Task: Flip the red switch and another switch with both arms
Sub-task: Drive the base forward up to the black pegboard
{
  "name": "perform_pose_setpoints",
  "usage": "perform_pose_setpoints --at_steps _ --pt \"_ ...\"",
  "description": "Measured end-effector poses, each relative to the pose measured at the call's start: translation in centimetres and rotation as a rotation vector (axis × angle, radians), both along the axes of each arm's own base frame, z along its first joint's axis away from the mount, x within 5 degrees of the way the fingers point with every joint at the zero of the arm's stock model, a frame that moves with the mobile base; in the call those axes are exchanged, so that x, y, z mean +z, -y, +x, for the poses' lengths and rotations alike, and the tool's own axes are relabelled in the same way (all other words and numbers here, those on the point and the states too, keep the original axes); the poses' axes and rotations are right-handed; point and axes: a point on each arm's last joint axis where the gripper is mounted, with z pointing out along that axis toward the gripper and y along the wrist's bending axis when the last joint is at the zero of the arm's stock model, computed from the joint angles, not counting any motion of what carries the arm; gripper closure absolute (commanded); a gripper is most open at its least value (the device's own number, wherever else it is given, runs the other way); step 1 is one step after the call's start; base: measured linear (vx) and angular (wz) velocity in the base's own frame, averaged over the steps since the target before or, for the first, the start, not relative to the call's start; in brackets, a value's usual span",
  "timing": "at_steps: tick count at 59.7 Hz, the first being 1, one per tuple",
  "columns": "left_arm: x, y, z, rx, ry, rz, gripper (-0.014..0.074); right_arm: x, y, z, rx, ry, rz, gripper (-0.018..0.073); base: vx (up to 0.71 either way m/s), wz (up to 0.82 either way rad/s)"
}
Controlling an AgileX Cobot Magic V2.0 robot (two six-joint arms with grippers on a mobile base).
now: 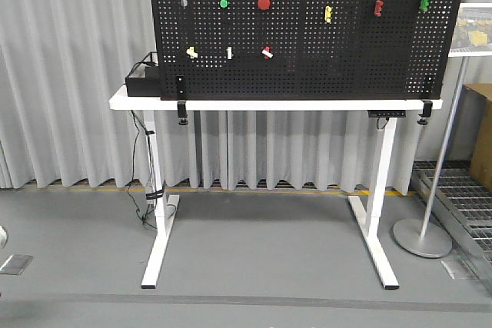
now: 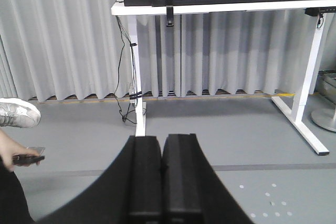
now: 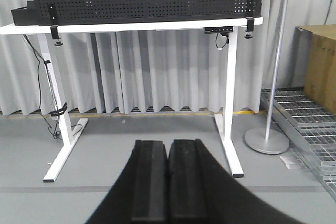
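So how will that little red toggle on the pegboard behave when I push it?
The red switch looks short and rigid, so it likely snaps over rather than bends. It is tiny, so a push may slip off. The pegboard is clamped to the table, so it probably won't shift.

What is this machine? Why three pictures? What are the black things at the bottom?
It is a robot with two arms. One camera looks ahead at a white table carrying a black board. The board has buttons and small levers, like the red switch and the pale yellow switch. The other two cameras sit on the wrists. The black things are the left gripper and right gripper, its pinching hands. Both are shut, hold nothing and are far from the board.
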Motion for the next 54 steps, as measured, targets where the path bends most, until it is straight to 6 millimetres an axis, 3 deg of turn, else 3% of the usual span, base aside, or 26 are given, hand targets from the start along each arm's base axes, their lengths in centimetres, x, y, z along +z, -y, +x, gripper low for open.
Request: perform_pose_setpoints --at_steps 54 --pt "0.00 0.00 0.00 0.000 0.000 0.000 0.0594 0.00 0.00 0.00 0.000 0.000 0.000 0.0566 0.21 0.04"
